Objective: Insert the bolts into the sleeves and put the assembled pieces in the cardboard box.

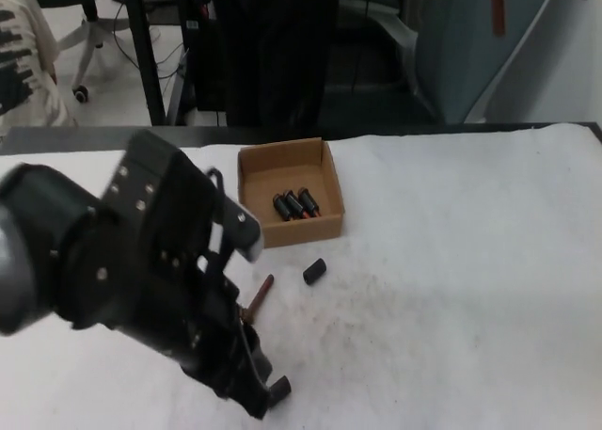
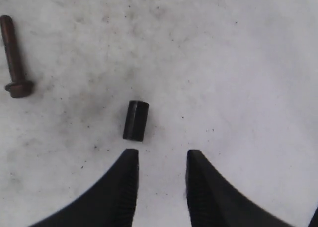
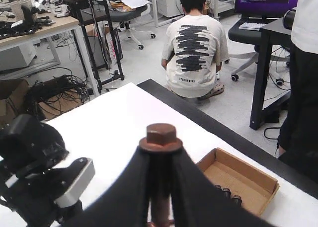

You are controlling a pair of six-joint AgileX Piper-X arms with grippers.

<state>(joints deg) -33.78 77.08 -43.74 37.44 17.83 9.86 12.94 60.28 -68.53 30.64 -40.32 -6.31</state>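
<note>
My left gripper (image 2: 159,155) is open and points down at the white bench, its fingertips just short of a short black sleeve (image 2: 135,120) that lies loose. A brown bolt (image 2: 14,58) lies off to one side of it; in the high view this bolt (image 1: 259,298) is beside the left arm (image 1: 160,261). A second black sleeve (image 1: 314,271) lies near the cardboard box (image 1: 254,162). The box holds three assembled pieces (image 1: 295,204). My right gripper (image 3: 160,160) is shut on another brown bolt (image 3: 160,135), held head up.
The bench is covered with a white cloth (image 1: 451,289), open to the right of the box. The box (image 3: 248,172) and the left arm (image 3: 39,177) also appear in the right wrist view. The bench's dark back edge (image 1: 470,127) runs behind the box.
</note>
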